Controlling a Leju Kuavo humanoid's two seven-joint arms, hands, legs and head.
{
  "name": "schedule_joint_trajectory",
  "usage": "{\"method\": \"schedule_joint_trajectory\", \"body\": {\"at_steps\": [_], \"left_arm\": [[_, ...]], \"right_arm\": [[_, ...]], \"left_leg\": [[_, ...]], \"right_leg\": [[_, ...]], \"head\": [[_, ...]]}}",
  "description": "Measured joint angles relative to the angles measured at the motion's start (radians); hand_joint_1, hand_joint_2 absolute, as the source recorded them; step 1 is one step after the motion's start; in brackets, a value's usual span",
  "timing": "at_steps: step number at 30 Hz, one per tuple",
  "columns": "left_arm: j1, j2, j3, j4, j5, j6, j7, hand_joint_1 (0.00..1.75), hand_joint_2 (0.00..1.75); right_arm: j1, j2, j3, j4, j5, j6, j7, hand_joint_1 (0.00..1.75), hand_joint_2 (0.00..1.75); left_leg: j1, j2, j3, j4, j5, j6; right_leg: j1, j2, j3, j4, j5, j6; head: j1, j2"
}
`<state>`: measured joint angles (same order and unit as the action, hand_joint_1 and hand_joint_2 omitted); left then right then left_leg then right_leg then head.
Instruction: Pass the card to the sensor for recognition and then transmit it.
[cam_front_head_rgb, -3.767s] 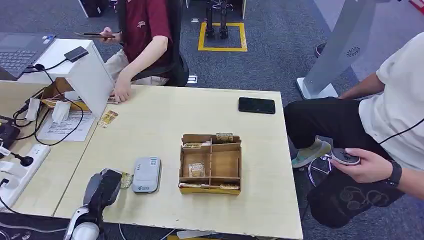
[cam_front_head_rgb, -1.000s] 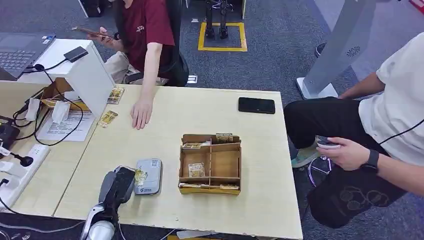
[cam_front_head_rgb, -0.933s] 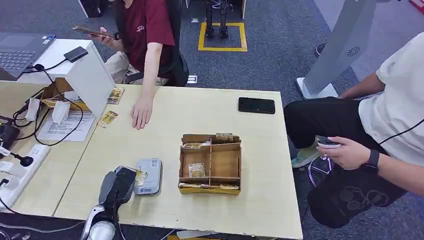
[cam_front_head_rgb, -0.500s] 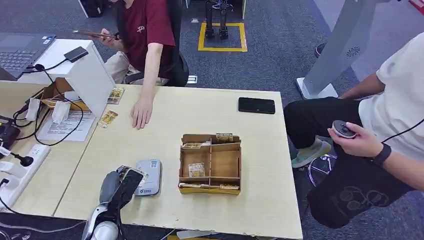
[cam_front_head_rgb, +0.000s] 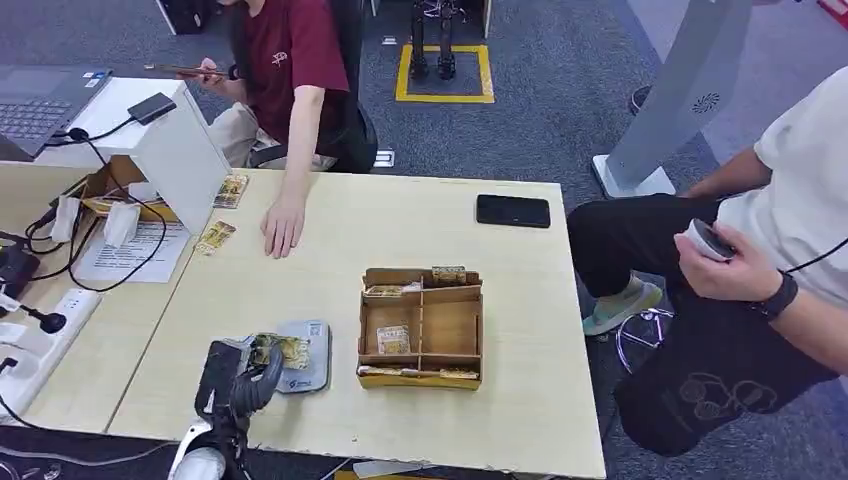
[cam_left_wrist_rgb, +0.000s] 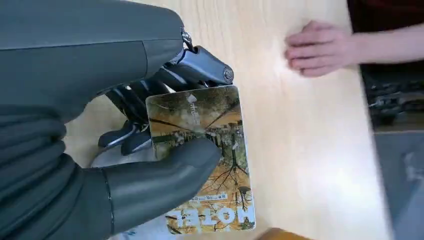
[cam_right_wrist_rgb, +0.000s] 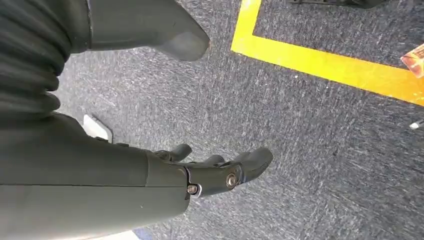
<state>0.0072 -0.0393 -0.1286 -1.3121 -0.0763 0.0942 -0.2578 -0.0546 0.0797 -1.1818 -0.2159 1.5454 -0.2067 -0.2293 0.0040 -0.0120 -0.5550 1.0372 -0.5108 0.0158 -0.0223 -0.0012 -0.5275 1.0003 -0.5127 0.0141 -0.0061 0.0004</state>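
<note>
My left hand now pinches the card between thumb and fingers, tipped flat over the sensor it approached a second ago, so recognition looks underway; farther off, a person's hand waits for the handover.

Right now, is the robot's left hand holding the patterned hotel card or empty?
Holding: the left hand pinches the patterned hotel card between thumb and fingers above the grey card sensor.

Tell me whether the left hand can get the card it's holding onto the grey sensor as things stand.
Probably yes. The left hand grips the card just over the near edge of the grey sensor, with nothing between them. The cardboard organizer stands off to the side, out of the way.
</note>
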Motion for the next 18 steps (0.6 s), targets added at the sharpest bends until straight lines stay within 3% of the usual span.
{"method": "schedule_joint_trajectory", "body": {"at_steps": [2, 6, 12, 15, 18], "left_arm": [[0.002, 0.001, 0.001, -0.04, 0.074, 0.016, -0.025, 1.75, 1.75], [-0.012, 0.0, 0.013, -0.101, 0.065, 0.088, -0.102, 1.75, 1.75], [-0.037, 0.001, 0.029, -0.152, 0.052, 0.131, -0.142, 1.75, 1.75], [-0.065, 0.007, 0.034, -0.16, -0.008, 0.19, -0.171, 1.75, 1.75], [-0.106, 0.024, 0.034, -0.157, -0.196, 0.294, -0.179, 1.75, 1.75]], "right_arm": [[0.0, 0.0, 0.002, 0.0, 0.0, 0.0, 0.0, 0.0, 1.75], [-0.001, 0.0, 0.012, 0.001, 0.001, 0.001, -0.001, 0.0, 1.75], [-0.001, 0.001, 0.021, 0.001, 0.002, 0.002, -0.001, 0.0, 1.75], [-0.003, 0.001, 0.025, 0.001, 0.002, 0.006, -0.002, 0.0, 1.75], [-0.005, 0.001, 0.04, 0.001, 0.003, 0.013, -0.004, 0.0, 1.75]], "left_leg": [[0.0, 0.0, 0.0, 0.0, 0.0, 0.0], [0.0, 0.0, 0.0, 0.0, 0.0, 0.0], [0.0, 0.0, 0.0, 0.0, 0.001, 0.0], [0.0, -0.001, 0.0, 0.0, 0.001, 0.0], [0.0, -0.001, 0.0, 0.0, 0.001, 0.0]], "right_leg": [[0.0, 0.0, 0.0, 0.0, 0.0, 0.0], [0.0, 0.0, 0.0, 0.0, 0.0, 0.0], [0.0, 0.0, 0.0, 0.0, 0.0, 0.0], [0.0, -0.001, 0.0, 0.0, 0.0, 0.0], [0.0, -0.001, 0.0, 0.0, 0.0, 0.0]], "head": [[0.0, 0.0], [0.0, 0.0], [0.0, 0.0], [0.0, 0.0], [0.0, 0.0]]}}
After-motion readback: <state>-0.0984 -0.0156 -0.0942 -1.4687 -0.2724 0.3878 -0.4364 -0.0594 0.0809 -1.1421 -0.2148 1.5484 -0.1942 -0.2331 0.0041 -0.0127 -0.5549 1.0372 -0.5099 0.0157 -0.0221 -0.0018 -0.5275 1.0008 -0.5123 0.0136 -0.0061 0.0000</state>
